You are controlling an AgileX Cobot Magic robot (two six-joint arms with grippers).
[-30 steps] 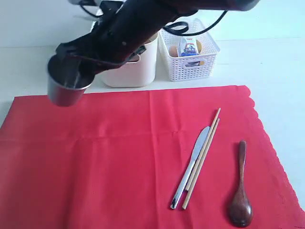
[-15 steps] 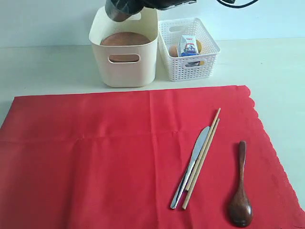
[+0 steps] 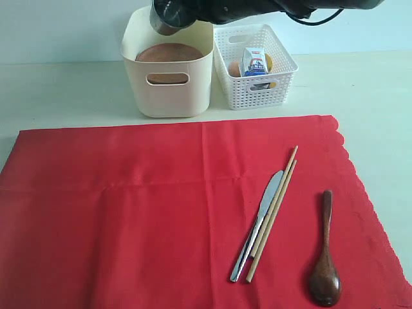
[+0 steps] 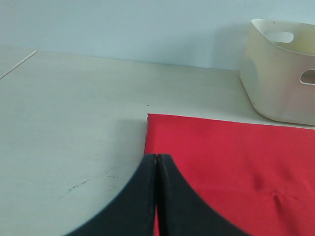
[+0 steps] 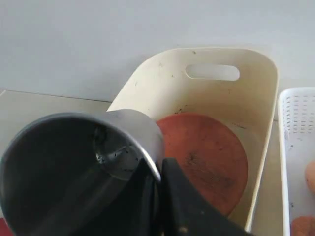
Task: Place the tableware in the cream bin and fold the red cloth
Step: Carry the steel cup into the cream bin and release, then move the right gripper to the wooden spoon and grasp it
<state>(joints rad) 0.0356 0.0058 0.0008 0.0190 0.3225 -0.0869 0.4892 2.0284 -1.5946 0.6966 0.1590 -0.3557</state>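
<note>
Exterior view: a white lattice basket [image 3: 255, 90] stands at 3 o'clock of the cream bin [image 3: 167, 84] and holds a packet [image 3: 255, 63]. The round brown plate [image 3: 168, 53] lies in the bin. Above its 12 o'clock rim the right hand [image 5: 158, 172] clamps the steel cup [image 3: 164, 16]. On the creased red cloth [image 3: 116, 212], knife [image 3: 269, 193] and chopsticks [image 3: 275, 206] lie touching toward 5 o'clock, with the wooden spoon [image 3: 325, 257] at their 3 o'clock. The left hand [image 4: 156, 162] is clenched empty over the cloth's corner.
</note>
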